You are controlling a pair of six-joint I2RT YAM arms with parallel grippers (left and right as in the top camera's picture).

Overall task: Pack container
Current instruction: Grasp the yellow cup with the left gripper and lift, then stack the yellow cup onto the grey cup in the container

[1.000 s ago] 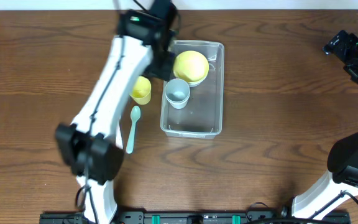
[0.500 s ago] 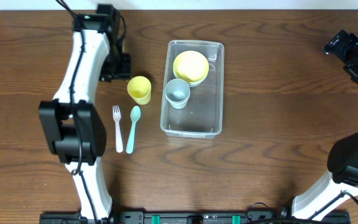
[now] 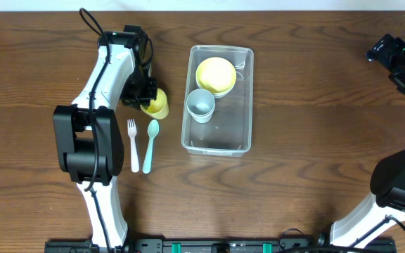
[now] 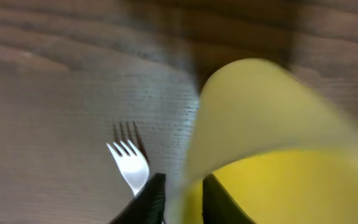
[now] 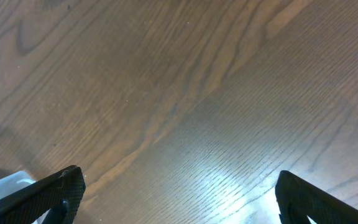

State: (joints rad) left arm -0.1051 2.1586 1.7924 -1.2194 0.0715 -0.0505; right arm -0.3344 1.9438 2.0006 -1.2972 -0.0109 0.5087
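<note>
The clear plastic container (image 3: 223, 135) stands at the table's middle, holding a yellow bowl (image 3: 215, 74) and a pale blue cup (image 3: 200, 105). Left of it stands a yellow cup (image 3: 160, 105). My left gripper (image 3: 142, 97) is at the cup's left side. In the left wrist view the yellow cup (image 4: 272, 143) fills the right half, and its wall runs between my left gripper's (image 4: 182, 202) two dark fingers, which are shut on it. My right gripper (image 3: 398, 62) hangs open at the far right, over bare wood (image 5: 179, 198).
A white fork (image 3: 133, 144) and a pale blue spoon (image 3: 150, 144) lie side by side just in front of the yellow cup. The fork (image 4: 129, 163) also shows close beside my left fingers. The container's front half holds nothing.
My left arm swung from the container out to the left, then came back in to the yellow cup. Its jaws have closed on the cup's wall. The right arm has not moved.
</note>
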